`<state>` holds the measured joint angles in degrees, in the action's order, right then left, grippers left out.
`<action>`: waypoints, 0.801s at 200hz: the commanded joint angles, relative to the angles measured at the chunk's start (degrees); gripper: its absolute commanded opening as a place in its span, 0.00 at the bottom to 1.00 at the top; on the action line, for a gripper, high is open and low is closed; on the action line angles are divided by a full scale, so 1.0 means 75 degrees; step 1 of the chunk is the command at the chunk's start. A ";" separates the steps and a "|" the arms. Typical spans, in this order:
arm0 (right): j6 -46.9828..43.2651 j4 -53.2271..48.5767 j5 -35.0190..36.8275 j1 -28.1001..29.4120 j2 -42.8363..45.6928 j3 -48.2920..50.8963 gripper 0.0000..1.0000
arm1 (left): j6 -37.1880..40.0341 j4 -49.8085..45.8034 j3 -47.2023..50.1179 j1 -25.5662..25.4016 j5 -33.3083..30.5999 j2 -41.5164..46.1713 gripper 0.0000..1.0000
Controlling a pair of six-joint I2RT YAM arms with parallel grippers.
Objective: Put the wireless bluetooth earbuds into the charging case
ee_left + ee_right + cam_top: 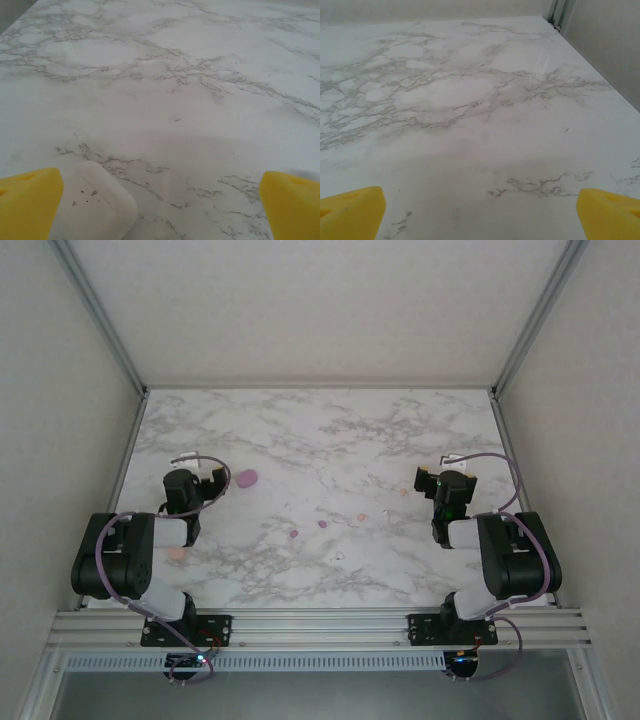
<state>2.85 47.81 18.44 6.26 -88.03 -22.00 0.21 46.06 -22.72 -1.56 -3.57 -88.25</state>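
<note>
White case (97,205) lies between left tool (161,202) pads, parted wide. Right tool (480,210) likewise parted, empty. Purple earbuds (293,534) mid-desk (300,430), 4 o'clock from left tool. Peach earbud (404,492) at 8 o'clock, close by right tool.

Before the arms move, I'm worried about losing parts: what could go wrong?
The purple earbuds and peach earbuds lie loose and tiny on the table; a careless sweep could scatter them. The white case sits off-centre in the open left gripper and might get pushed away rather than gripped.
</note>
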 commanded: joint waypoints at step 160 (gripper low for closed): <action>0.0135 0.0316 0.0038 -0.0031 -0.0017 0.0109 0.99 | -0.0082 0.0150 -0.0100 -0.0014 0.0018 0.0068 1.00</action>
<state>3.27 47.83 18.31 6.26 -88.03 -22.00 0.19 46.06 -22.72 -1.56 -3.57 -88.25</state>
